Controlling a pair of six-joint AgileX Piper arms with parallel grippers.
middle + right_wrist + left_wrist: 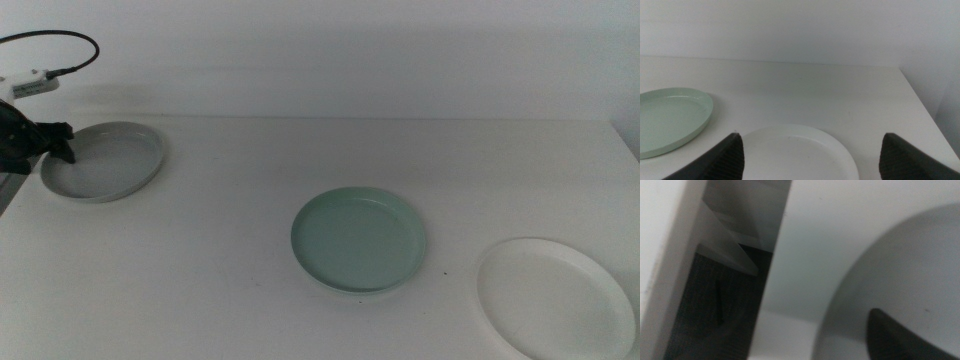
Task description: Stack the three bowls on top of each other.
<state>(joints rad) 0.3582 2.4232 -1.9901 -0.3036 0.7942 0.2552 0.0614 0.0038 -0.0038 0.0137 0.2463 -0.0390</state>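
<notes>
While all 3 bowls lie apart on the worktop (pixel 250 170), we judge no stacking is done yet. We see the grey bowl (pixel 105 160) at the far left, the mint green bowl (pixel 358 240) near the middle and the white bowl (pixel 555 297) at the near right. Our left end effector (pixel 62 143) sits at the grey bowl's left rim, 1 dark jaw inside the dish, likely lining up a rim pinch; it is not closed yet. The left wrist view shows that jaw over the grey interior and the worktop's edge. Our right end effector (pixel 810 155) waits, spread wide on the near side of the white bowl, unseen in the middle view.
</notes>
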